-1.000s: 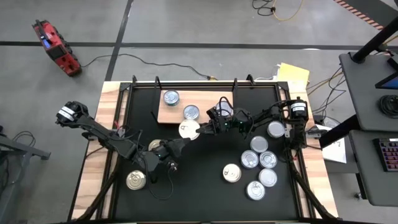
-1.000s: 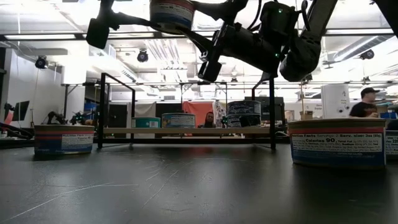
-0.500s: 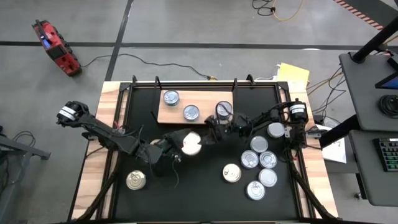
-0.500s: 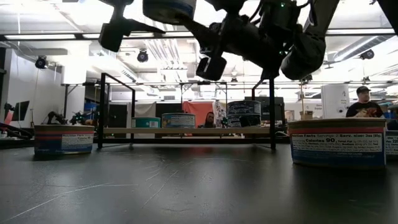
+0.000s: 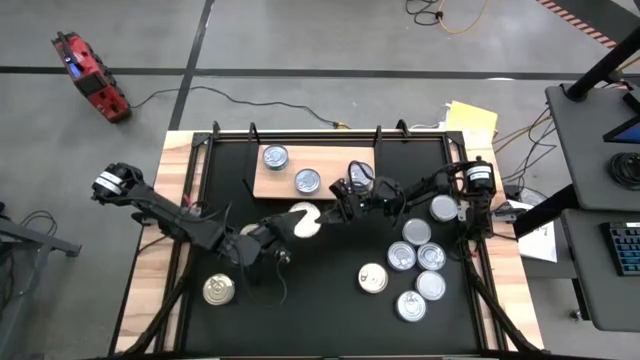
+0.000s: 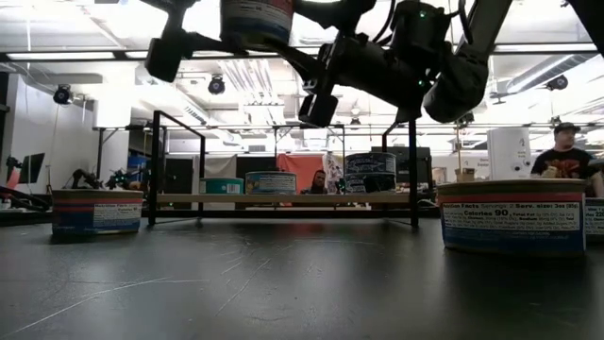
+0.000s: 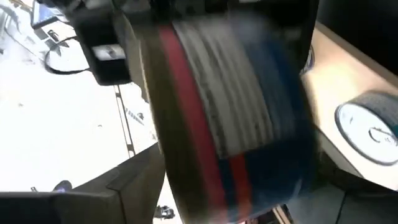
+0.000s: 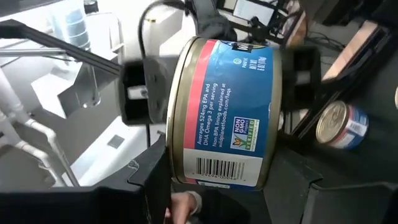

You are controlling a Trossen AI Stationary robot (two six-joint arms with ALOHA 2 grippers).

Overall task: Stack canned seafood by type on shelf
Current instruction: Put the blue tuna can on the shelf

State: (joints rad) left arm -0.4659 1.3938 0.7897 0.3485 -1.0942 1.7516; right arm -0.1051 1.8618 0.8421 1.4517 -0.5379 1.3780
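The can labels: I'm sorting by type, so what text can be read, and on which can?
"NON GMO", "wildplanetfoods.com" on the held can, which both grippers touch.
"Calories 90" on the near can on the table.
The left wrist view's label is blurred; shelf cans are too small to read.

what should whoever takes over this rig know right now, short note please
Right hand: shut on a can, held up off the table by the near edge of the board.
Left hand: at the same can, from the other side.
Done: four cans on the board.
To do: place the held can, then the loose cans on the table's right side and the gold-topped can at front left.
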